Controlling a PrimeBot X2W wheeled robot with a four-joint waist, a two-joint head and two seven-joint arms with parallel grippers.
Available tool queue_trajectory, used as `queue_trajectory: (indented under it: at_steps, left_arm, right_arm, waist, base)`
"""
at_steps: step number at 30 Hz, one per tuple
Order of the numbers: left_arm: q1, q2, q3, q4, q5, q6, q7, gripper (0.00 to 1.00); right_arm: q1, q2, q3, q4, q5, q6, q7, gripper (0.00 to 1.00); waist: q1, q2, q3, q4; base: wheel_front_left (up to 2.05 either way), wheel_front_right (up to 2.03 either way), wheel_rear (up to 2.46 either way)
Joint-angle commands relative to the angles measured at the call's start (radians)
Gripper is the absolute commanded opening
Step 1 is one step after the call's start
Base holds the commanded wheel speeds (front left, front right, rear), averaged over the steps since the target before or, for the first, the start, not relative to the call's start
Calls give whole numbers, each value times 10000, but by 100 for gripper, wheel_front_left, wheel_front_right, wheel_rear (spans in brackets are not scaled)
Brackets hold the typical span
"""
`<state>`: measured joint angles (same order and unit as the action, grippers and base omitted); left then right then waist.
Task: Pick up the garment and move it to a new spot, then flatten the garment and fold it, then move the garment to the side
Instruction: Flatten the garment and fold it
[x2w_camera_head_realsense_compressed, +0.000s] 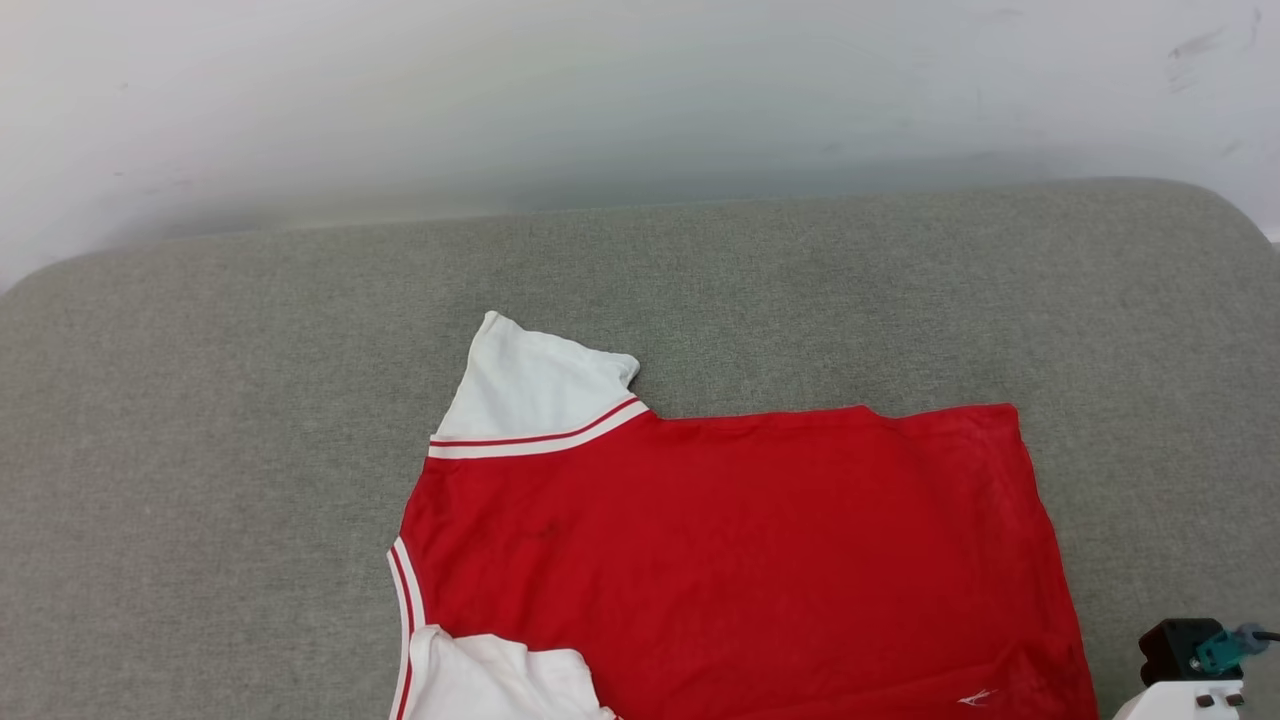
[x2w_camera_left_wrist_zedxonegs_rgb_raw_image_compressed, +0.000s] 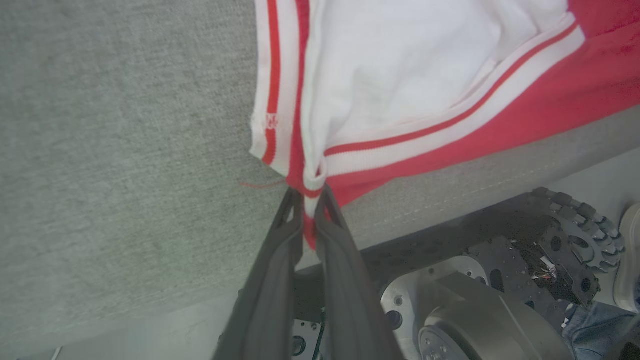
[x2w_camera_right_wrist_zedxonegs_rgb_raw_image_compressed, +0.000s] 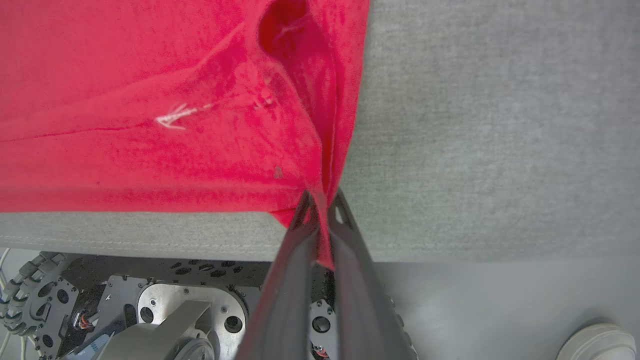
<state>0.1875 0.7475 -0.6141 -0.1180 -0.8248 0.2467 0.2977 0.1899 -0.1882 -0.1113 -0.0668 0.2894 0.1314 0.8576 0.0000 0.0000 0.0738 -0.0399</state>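
Observation:
The garment (x2w_camera_head_realsense_compressed: 720, 540), a red T-shirt with white sleeves and red-white striped trim, lies spread on a grey fabric surface (x2w_camera_head_realsense_compressed: 200, 450), plain red side up, its near edge at the surface's front. In the left wrist view my left gripper (x2w_camera_left_wrist_zedxonegs_rgb_raw_image_compressed: 310, 197) is shut on the garment (x2w_camera_left_wrist_zedxonegs_rgb_raw_image_compressed: 400, 90), pinching a striped corner by the white sleeve. In the right wrist view my right gripper (x2w_camera_right_wrist_zedxonegs_rgb_raw_image_compressed: 322, 200) is shut on a bunched red corner of the garment (x2w_camera_right_wrist_zedxonegs_rgb_raw_image_compressed: 150, 100). A bit of my right arm (x2w_camera_head_realsense_compressed: 1190, 670) shows at the head view's lower right.
A pale wall (x2w_camera_head_realsense_compressed: 640, 90) rises behind the grey surface. Below the surface's front edge are my wheeled base (x2w_camera_right_wrist_zedxonegs_rgb_raw_image_compressed: 125, 310) and the floor. A shoe (x2w_camera_right_wrist_zedxonegs_rgb_raw_image_compressed: 597, 342) stands on the floor at the right, another shoe (x2w_camera_left_wrist_zedxonegs_rgb_raw_image_compressed: 629, 260) with a denim leg in the left wrist view.

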Motion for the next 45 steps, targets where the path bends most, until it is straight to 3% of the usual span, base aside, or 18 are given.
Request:
queue_trajectory:
  at_steps: [1, 2, 3, 4, 5, 15, 22, 27, 37, 43, 45]
  left_arm:
    - [-125, -158, -29, 158, -65, -61, -73, 0]
    - [-175, -213, -58, 229, -76, -94, -91, 5]
    - [-231, -257, -86, 311, -60, -159, -110, 38]
    - [-295, -284, -108, 389, -8, -181, -139, 93]
    - [-333, -338, -85, 450, 12, -205, -217, 100]
    - [-1000, -835, 438, 403, 326, -329, -1718, 100]
    - [-1607, -1473, 1131, 177, 1043, -586, -4518, 100]
    - [-1872, -1805, 1521, 158, 1549, -487, -5414, 100]
    - [-2726, -2204, 2237, 69, 2543, -993, -5642, 100]
    - [-4398, -1608, 2202, 485, 2781, -1628, -4864, 100]
    - [-5155, -1325, 2058, 672, 2900, -2053, -4371, 100]
  right_arm:
    - [-75, 64, 25, 213, 37, -13, -82, 0]
    - [-136, 80, 54, 303, 30, -13, -122, 0]
    - [-204, 87, 79, 373, 4, -13, -218, 0]
    - [-289, 71, 109, 406, -37, -13, -354, 73]
    - [-338, 109, 49, 484, -43, -13, -460, 100]
    - [-864, 204, -316, 115, 260, -11, -1863, 100]
    - [-1340, -135, -8, -658, 892, -10, -4593, 100]
    - [-1460, -25, 111, -842, 1033, -10, -6032, 100]
    - [-1584, 343, 391, -1118, 780, -8, -8579, 100]
    - [-1911, 555, 672, -1101, 321, -10, -9028, 100]
    - [-2075, 592, 794, -1051, 191, -10, -9087, 100]
  waist:
    - [0, 0, 24, -14]
    - [0, 0, 43, -11]
    - [0, 0, 55, -7]
    - [0, 0, 63, -4]
    - [0, 0, 67, 1]
    - [0, 0, -160, 107]
    - [0, 0, -447, 82]
    - [0, 0, -481, 53]
    - [0, 0, 92, -350]
    - [0, 0, 1065, -918]
    - [0, 0, 1426, -1146]
  base:
    - [0, 0, 0]
    - [0, 0, 0]
    - [0, 0, 0]
    - [0, 0, 0]
    - [0, 0, 0]
    - [0, 0, 0]
    - [0, 0, 0]
    - [0, 0, 0]
    - [0, 0, 0]
    - [0, 0, 0]
    - [0, 0, 0]
